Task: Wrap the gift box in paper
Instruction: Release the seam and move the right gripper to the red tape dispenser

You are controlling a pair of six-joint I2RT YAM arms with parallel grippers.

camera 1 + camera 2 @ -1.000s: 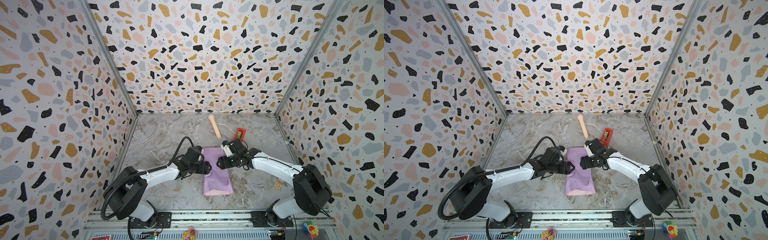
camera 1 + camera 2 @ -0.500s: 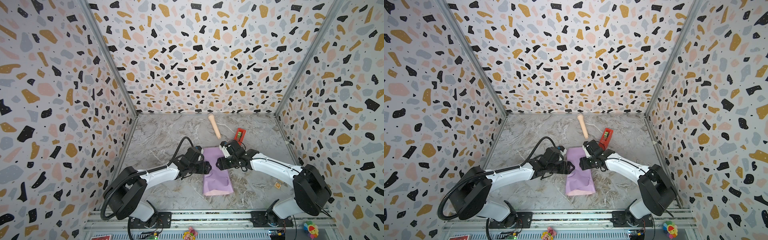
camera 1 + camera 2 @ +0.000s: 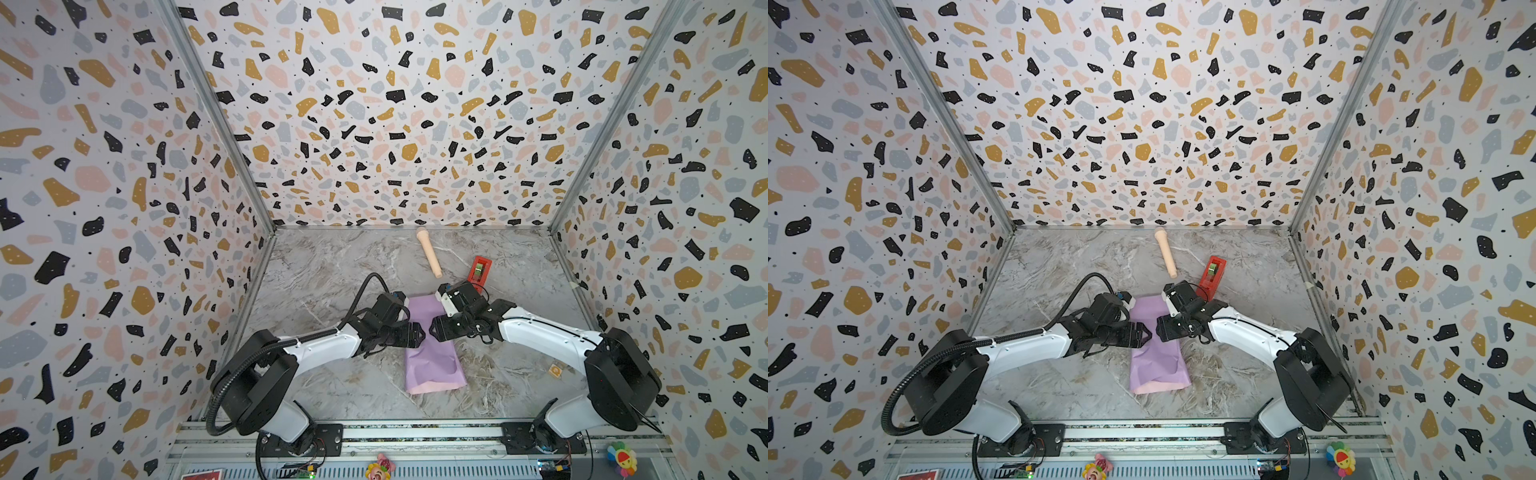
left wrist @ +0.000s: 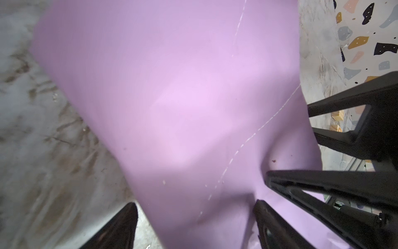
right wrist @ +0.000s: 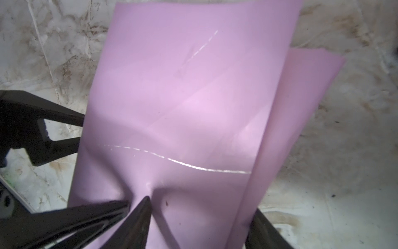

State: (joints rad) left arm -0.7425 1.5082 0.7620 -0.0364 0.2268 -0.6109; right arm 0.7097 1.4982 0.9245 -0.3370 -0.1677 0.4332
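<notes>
Two white robot arms meet over the middle of a grey marble-patterned desk (image 3: pixel 324 282). The paper (image 3: pixel 432 365) lies lengthwise on the desk between them, folded over on itself, lilac face up, with a strip of pale pink showing along its near end. The left tool (image 3: pixel 419 335) reaches in from the left and the right tool (image 3: pixel 434 328) from the right, and their tips almost meet above the sheet's middle. In the left wrist view the left tool's jaws stand wide apart. One finger (image 4: pixel 271 224) presses on the paper and the other is over bare desk beside the sheet's edge, so it grips nothing. In the right wrist view the right tool's jaws are also apart. One fingertip (image 5: pixel 144 207) pushes a dimple into the paper and the other sits just past the folded edge. Behind the arms lie a beige toy microphone (image 3: pixel 428 253) and a red tape dispenser (image 3: pixel 480 268), both clear of the paper.
</notes>
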